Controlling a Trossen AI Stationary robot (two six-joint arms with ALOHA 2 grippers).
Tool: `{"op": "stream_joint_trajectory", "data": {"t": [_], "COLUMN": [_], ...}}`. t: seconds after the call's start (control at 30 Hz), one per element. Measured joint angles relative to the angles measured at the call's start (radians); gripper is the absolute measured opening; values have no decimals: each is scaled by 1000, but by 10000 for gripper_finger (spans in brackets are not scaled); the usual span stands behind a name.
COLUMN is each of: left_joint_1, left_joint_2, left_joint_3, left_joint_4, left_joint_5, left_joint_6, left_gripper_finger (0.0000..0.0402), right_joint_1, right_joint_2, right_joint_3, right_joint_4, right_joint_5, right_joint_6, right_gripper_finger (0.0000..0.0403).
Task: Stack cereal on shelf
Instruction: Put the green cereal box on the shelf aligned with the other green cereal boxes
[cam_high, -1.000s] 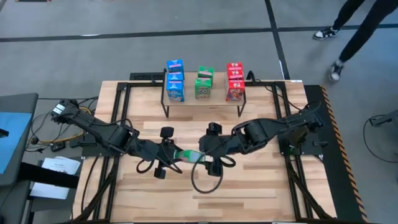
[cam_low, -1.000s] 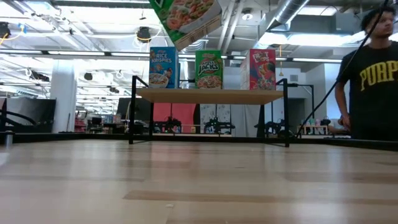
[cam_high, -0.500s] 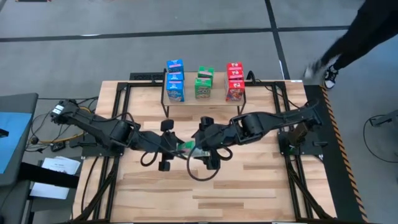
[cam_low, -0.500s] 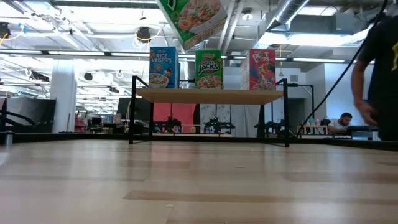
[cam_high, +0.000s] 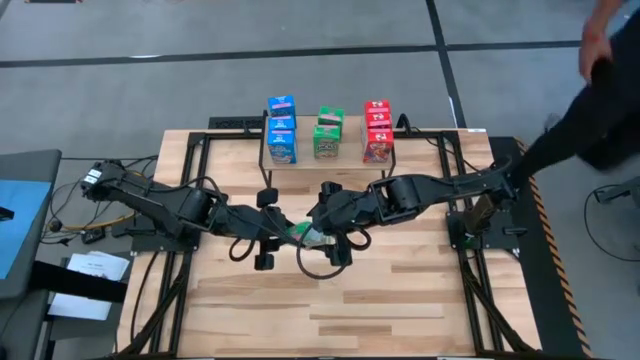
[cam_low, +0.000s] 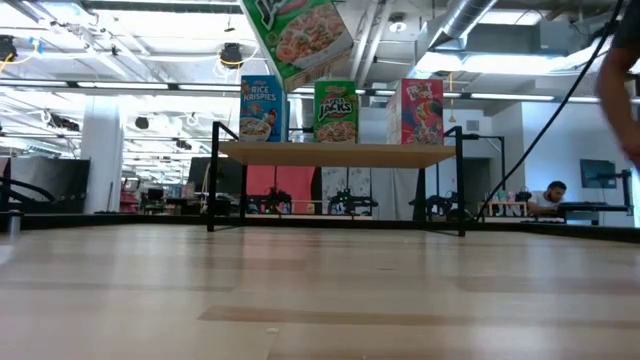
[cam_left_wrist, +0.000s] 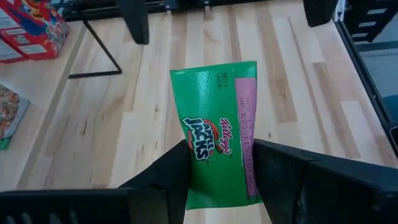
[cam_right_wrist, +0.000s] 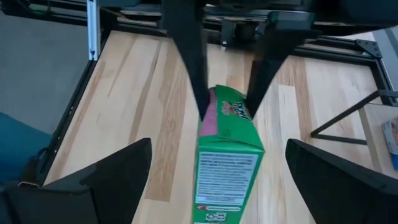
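Note:
A green cereal box (cam_left_wrist: 217, 124) is held in the air over the middle of the table by my left gripper (cam_left_wrist: 221, 155), which is shut on it. In the high view the green box (cam_high: 302, 235) lies between both grippers. My right gripper (cam_right_wrist: 219, 144) is open; its fingers stand wide on either side of the box's free end (cam_right_wrist: 227, 168) without touching it. The low view shows the box (cam_low: 300, 30) tilted, high above the table. The shelf (cam_high: 325, 163) stands at the far edge on black legs, with blue (cam_low: 261, 108), green (cam_low: 335, 110) and red (cam_low: 421, 110) boxes standing on it. My left gripper pinches the green box between its two fingers (cam_right_wrist: 189, 56) at the box's end nearest my left wrist (cam_left_wrist: 214, 180), coming at a slant from the table's left. The fingers lie along the box's length. The box is lifted clear and juts out toward my right gripper.
The plank table (cam_high: 400, 290) shows bare wood near and right of the arms. A black cable loop (cam_high: 318, 268) hangs under my right gripper. A person (cam_high: 590, 110) moves beside the table's far right corner. The shelf's black legs (cam_low: 212, 180) stand on the table.
Both grippers have moved toward the table's far edge, and my right gripper has also moved left, closing in on the box's free end. The green box has been carried along in my left gripper, staying clear of the table. The person at the right has walked on.

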Motion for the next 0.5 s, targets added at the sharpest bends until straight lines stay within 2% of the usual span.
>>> {"op": "stream_joint_trajectory", "data": {"t": [0.5], "left_joint_1": [0], "left_joint_2": [0], "left_joint_3": [0], "left_joint_4": [114], "left_joint_5": [-2], "left_joint_6": [106], "left_gripper_finger": [140], "right_joint_1": [1], "right_joint_2": [0], "right_joint_3": [0], "right_joint_4": [-2], "right_joint_5": [3], "right_joint_6": [69], "right_gripper_finger": [392]}}
